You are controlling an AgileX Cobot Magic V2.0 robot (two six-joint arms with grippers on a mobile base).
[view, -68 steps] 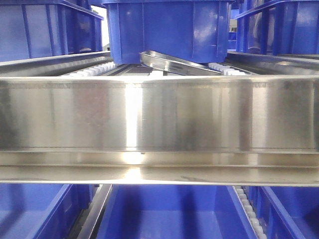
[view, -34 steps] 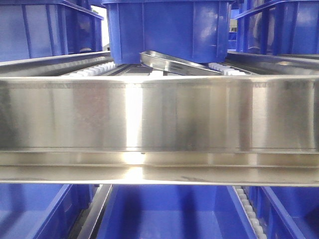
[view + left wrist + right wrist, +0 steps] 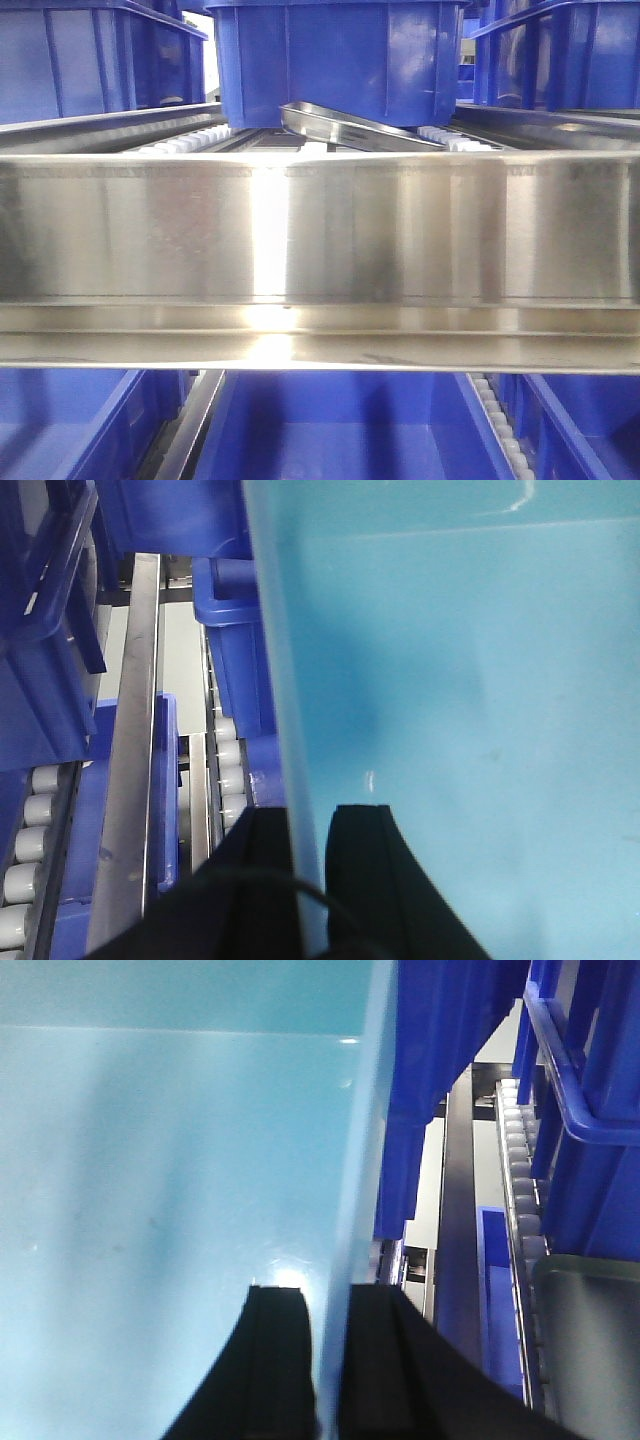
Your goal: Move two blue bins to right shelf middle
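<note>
A pale sky-blue bin (image 3: pixel 460 680) fills the left wrist view, and its smooth inside (image 3: pixel 150 1160) fills the right wrist view. My left gripper (image 3: pixel 310 818) is shut on the bin's left wall, one black finger (image 3: pixel 265 880) outside and the other inside. My right gripper (image 3: pixel 328 1295) is shut on the opposite wall in the same way. I cannot tell whether a second bin is nested with it. The right shelf's wide stainless front rail (image 3: pixel 320 230) spans the front view, where neither the pale bin nor the grippers show.
Dark royal-blue bins (image 3: pixel 340 60) stand on the level behind the rail, and more (image 3: pixel 330 430) sit below it. White roller tracks (image 3: pixel 190 140) and a tilted steel tray (image 3: pixel 350 125) lie under the upper bin. Rollers (image 3: pixel 228 770) and dark bins (image 3: pixel 590 1110) flank the pale bin closely.
</note>
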